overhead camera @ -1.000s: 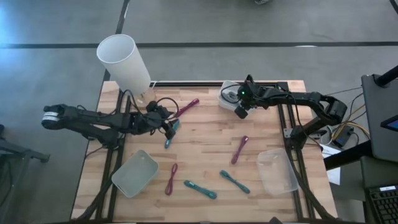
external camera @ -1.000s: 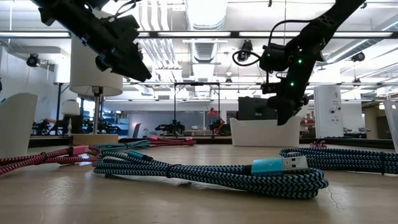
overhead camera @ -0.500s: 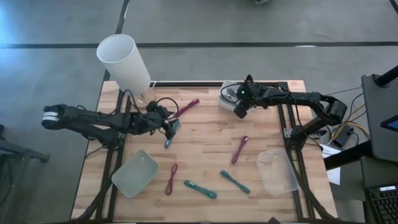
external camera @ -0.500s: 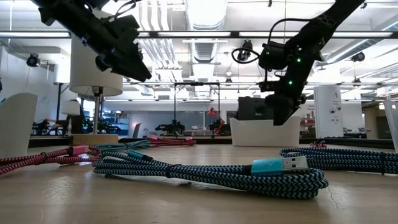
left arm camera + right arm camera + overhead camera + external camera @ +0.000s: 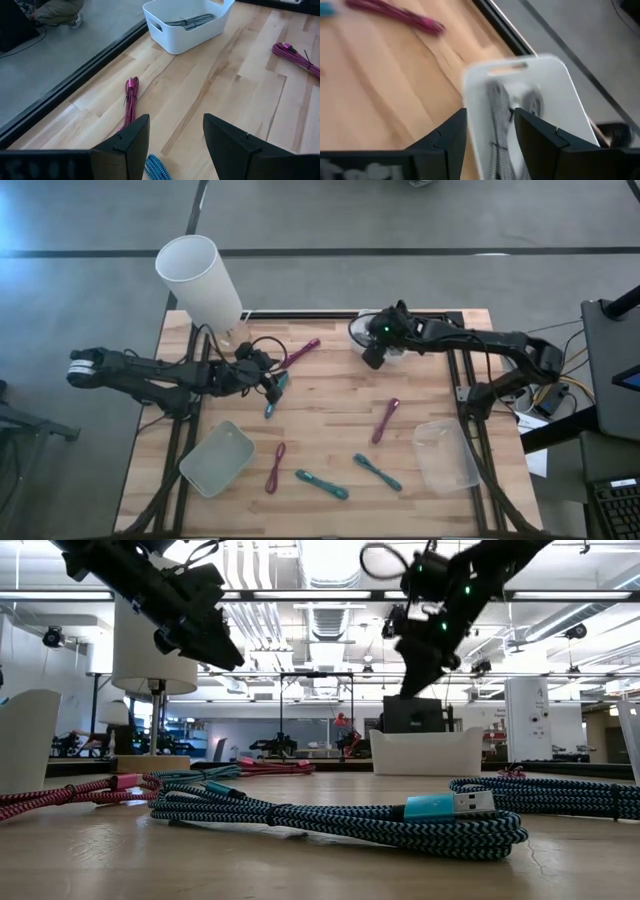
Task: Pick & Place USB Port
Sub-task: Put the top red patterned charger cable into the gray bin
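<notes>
On the wooden table (image 5: 330, 395), scattered cables, white bin (image 5: 187, 22); both pincers, left (image 5: 275, 388) and right (image 5: 372, 358), agape, empty.

The right gripper (image 5: 372, 356) hangs above the tabletop (image 5: 330, 420), at the edge of a bin (image 5: 362, 331) that has a cable (image 5: 496, 120) lying in it. The left gripper (image 5: 272, 385) is well apart to its left, with a cable bundle (image 5: 273, 396) just beneath and another (image 5: 302, 350) beyond it. A tray (image 5: 216, 457) lies nearer the front, left of that gripper.
</notes>
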